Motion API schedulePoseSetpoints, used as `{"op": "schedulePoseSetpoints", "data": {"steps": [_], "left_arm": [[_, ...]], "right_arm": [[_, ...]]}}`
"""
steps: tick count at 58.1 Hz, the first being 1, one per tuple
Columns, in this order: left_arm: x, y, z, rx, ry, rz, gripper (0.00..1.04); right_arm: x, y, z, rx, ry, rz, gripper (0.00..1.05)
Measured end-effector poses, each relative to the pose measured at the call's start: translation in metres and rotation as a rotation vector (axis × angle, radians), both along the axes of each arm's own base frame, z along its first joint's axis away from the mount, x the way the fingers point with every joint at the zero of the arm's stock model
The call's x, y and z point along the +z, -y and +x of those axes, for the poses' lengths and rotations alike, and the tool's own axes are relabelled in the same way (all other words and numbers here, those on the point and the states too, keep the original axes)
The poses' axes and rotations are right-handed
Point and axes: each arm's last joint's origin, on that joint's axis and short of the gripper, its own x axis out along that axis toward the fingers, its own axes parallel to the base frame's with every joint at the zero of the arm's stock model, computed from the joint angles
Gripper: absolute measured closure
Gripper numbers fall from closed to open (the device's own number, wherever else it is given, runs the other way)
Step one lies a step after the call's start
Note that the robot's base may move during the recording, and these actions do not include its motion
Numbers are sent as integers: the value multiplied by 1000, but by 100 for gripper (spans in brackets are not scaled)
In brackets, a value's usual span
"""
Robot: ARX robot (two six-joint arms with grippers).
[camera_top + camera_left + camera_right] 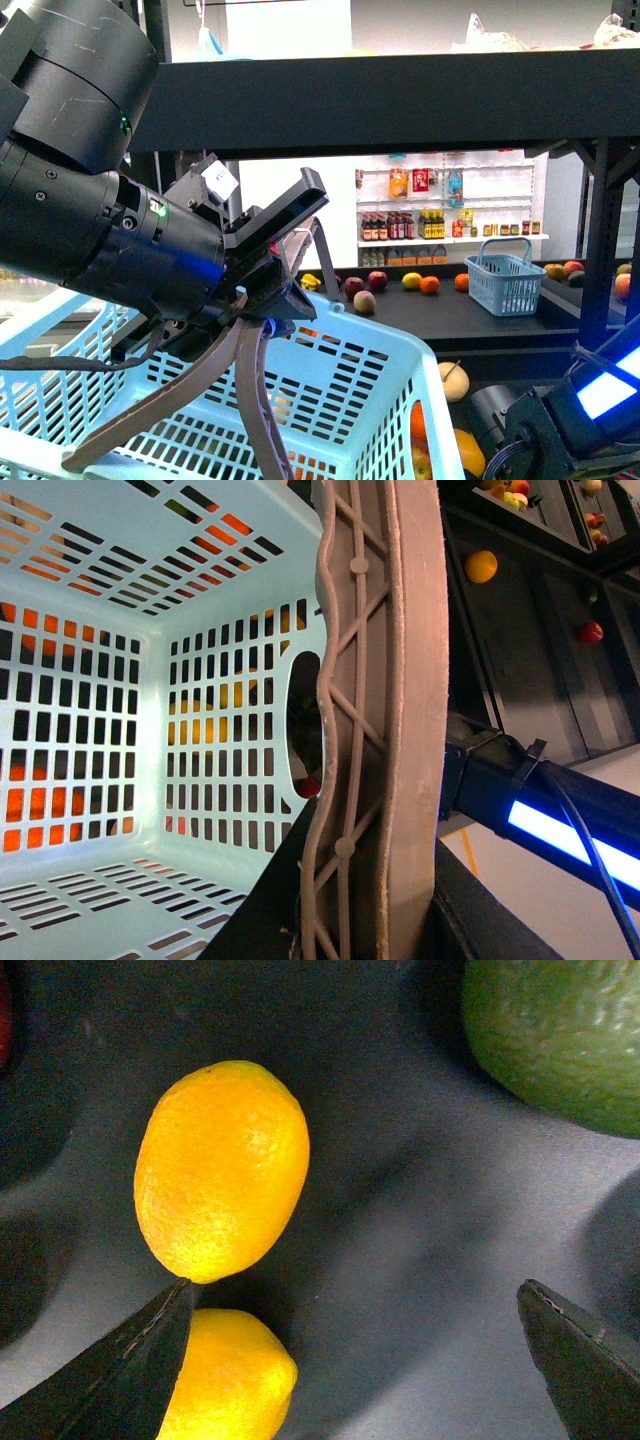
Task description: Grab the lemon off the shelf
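Over on the left, the left gripper is pinched tight on the brown handle of a pale blue basket. The shelf runs its thick black tier across above the basket. Low down, just right of the basket, the right arm pokes in with a blue strip glowing on it. From the front its claw is hidden behind the basket, and I can't pick out the lemon there.

The left wrist camera looks along the handle into the slotted basket. An orange fruit lies on a dark tier beyond the basket.

Only the right wrist camera shows the lemon. It is oval, deep yellow turning brighter toward one end, with finely pebbled skin, and it lies on the shelf's dark grey surface. The right gripper is spread wide, with bare shelf between its tips. The lemon sits just beyond one fingertip, off to that side of the gap. A second yellow fruit is half hidden behind that tip. A bumpy green fruit lies well apart from the lemon.
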Motion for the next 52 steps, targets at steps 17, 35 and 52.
{"op": "schedulePoseSetpoints", "data": {"steps": [17, 35, 52], "left_arm": [[0, 0, 0, 3, 1, 2, 87], [0, 0, 0, 0, 0, 1, 87], [0, 0, 0, 1, 0, 0, 87]], "right_arm": [[-9, -9, 15, -9, 44, -15, 7], [-26, -15, 26, -9, 40, -24, 7], [-32, -16, 39, -19, 64, -38, 7]]}}
